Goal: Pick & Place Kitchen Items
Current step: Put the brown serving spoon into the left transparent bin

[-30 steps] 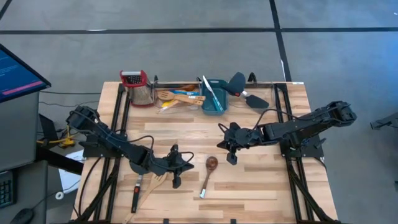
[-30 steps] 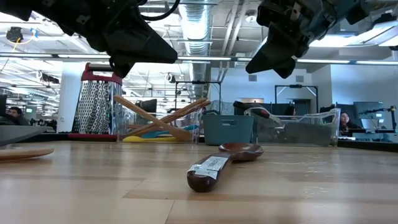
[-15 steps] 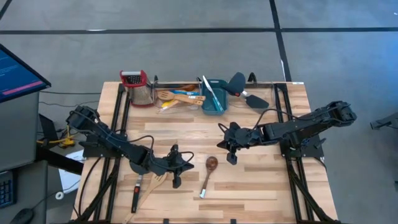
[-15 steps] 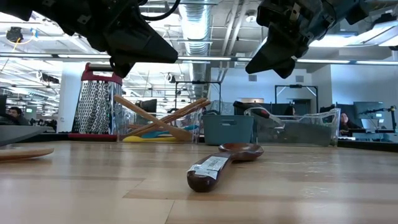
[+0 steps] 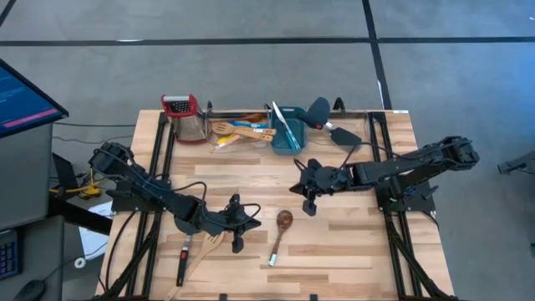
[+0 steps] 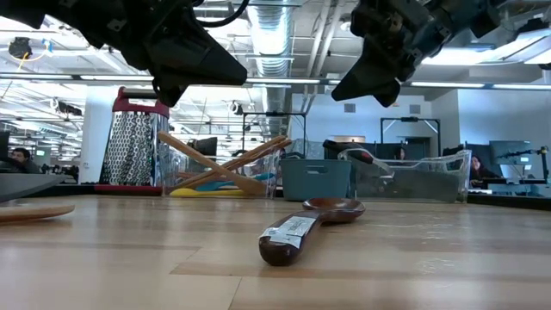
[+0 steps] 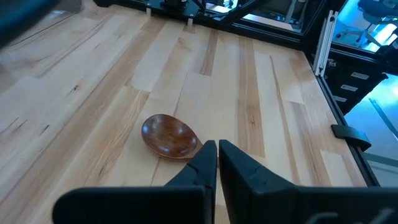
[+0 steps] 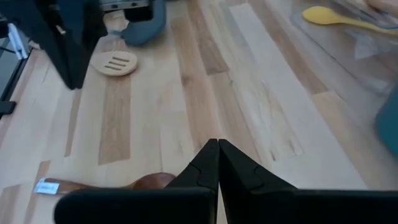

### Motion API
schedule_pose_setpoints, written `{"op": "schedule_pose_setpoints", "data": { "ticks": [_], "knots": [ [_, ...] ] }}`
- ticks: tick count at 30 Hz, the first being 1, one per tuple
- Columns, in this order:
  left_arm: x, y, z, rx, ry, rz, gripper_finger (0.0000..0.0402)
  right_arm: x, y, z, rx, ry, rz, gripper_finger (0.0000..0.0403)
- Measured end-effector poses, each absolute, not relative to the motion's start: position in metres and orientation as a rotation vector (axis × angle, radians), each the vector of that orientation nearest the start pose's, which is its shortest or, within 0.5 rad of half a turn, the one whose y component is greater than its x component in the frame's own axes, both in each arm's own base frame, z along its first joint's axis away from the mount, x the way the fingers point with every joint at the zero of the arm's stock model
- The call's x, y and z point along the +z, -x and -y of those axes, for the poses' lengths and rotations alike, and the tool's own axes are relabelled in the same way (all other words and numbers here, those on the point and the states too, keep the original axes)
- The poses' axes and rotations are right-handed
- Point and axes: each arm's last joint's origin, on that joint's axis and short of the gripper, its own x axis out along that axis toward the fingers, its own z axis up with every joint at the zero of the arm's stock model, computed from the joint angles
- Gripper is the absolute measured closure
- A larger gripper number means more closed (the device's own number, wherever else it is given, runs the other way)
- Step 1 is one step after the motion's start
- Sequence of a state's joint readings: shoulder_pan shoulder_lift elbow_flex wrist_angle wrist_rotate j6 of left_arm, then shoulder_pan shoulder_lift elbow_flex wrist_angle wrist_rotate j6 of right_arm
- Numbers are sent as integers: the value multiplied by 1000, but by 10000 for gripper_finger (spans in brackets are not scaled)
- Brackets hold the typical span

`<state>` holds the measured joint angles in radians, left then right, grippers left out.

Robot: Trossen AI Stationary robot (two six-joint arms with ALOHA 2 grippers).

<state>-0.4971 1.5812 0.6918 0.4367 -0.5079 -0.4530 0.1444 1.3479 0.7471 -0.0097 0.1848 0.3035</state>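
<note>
Upward in the high view, several pale wooden utensils [image 5: 238,128] are being held in a clear bin [image 5: 219,144], and one teal tub [image 5: 287,130] is being seen beside it. One dark-brown wooden spoon [image 5: 278,234] is lying at lower centre, between the closed left gripper [image 5: 236,240] and the closed right gripper [image 5: 307,204], touched by neither.

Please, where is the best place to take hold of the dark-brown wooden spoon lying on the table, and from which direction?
Probably grip the dark-brown wooden spoon at mid-handle, coming straight down from above. It lies flat on the table with bare wood all around, bowl toward the bins, and the slim handle fits between two fingers better than the wide bowl. The right gripper, shut, hovers near it.
</note>
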Motion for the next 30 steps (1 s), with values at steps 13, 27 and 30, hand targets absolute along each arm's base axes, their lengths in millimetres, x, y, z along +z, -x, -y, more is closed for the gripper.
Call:
{"op": "schedule_pose_setpoints", "data": {
  "ticks": [13, 27, 30],
  "knots": [
    [174, -277, 134, 99, 229, -383, 396, 218, -271, -53, -183, -138, -563, 403],
    [174, -277, 134, 99, 227, -383, 396, 225, -258, -113, -50, -373, -554, 403],
    [175, -277, 134, 99, 227, -382, 396, 214, -258, -122, -52, -398, -600, 403]
  ]
}}
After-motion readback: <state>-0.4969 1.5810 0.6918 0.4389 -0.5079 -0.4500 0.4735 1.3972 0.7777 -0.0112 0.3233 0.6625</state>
